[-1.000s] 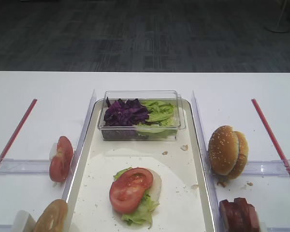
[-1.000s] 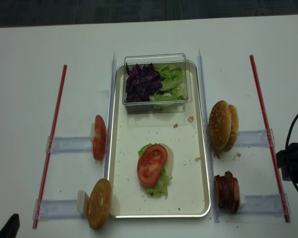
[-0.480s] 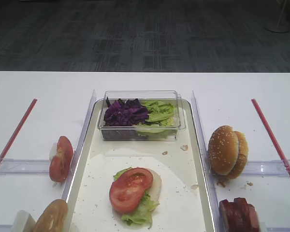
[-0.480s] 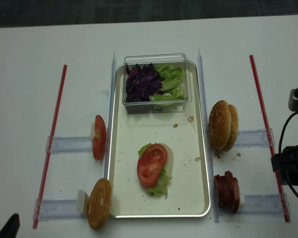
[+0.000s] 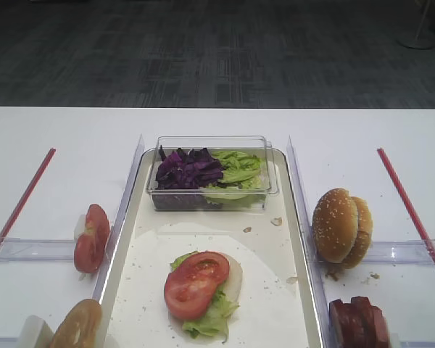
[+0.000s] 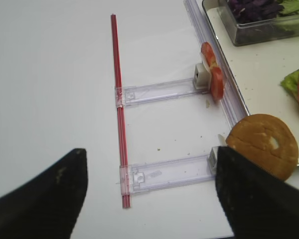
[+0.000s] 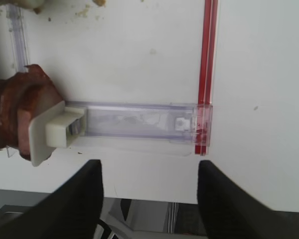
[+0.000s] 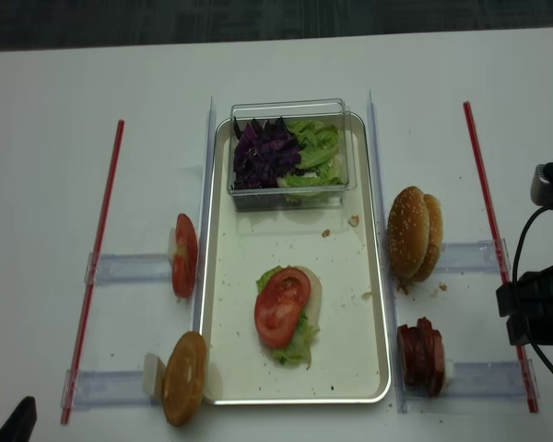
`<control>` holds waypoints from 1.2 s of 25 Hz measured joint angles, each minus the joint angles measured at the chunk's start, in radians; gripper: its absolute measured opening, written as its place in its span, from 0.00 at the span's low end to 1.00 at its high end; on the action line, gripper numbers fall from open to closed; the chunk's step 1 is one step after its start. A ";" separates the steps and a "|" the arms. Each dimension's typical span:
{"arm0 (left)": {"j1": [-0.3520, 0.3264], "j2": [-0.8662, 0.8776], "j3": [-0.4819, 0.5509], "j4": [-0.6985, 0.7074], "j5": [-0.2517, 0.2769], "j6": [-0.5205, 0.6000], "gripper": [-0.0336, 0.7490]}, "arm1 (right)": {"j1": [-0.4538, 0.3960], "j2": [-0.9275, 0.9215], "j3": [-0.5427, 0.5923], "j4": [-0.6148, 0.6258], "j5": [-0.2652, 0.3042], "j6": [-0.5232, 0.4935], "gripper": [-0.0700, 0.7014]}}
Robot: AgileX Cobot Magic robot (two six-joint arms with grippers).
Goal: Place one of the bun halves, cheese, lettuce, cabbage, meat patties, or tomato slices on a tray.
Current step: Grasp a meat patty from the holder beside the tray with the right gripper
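Left fingers (image 6: 154,199) spread wide, grasping nothing, above white surface (image 5: 51,130), tomato slices (image 5: 91,238) upright left of tray (image 5: 272,297), tomato on lettuce (image 5: 212,313) mid-tray, bun halves (image 5: 341,226) right, meat patties (image 7: 12,114) near right, right fingers (image 7: 149,199) apart, empty.

Tomato slice (image 8: 281,307) tops lettuce (image 8: 295,343) on cream tray (image 8: 346,368); bun halves (image 8: 415,233) upright beside.
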 joint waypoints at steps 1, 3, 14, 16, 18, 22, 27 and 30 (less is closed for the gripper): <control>0.000 0.000 0.000 0.000 0.000 0.000 0.67 | 0.000 0.000 0.000 0.002 0.004 -0.002 0.67; 0.000 0.000 0.000 0.000 0.000 0.000 0.67 | 0.000 0.000 0.000 0.002 0.007 -0.003 0.68; 0.000 0.000 0.000 0.000 0.000 0.000 0.67 | 0.000 0.000 0.000 0.066 0.023 -0.005 0.68; 0.000 0.000 0.000 0.000 0.000 0.000 0.67 | 0.000 0.000 0.000 0.072 0.028 -0.005 0.68; 0.000 0.000 0.000 0.000 0.000 0.000 0.67 | 0.000 0.000 0.000 0.077 0.034 -0.005 0.68; 0.000 0.000 0.000 0.000 0.000 0.000 0.67 | 0.000 0.000 -0.035 0.077 0.063 -0.005 0.68; 0.000 0.000 0.000 0.000 0.000 0.000 0.67 | 0.002 0.000 -0.086 0.079 0.112 0.002 0.68; 0.000 0.000 0.000 0.000 0.000 0.000 0.67 | 0.032 0.000 -0.087 0.070 0.129 0.019 0.68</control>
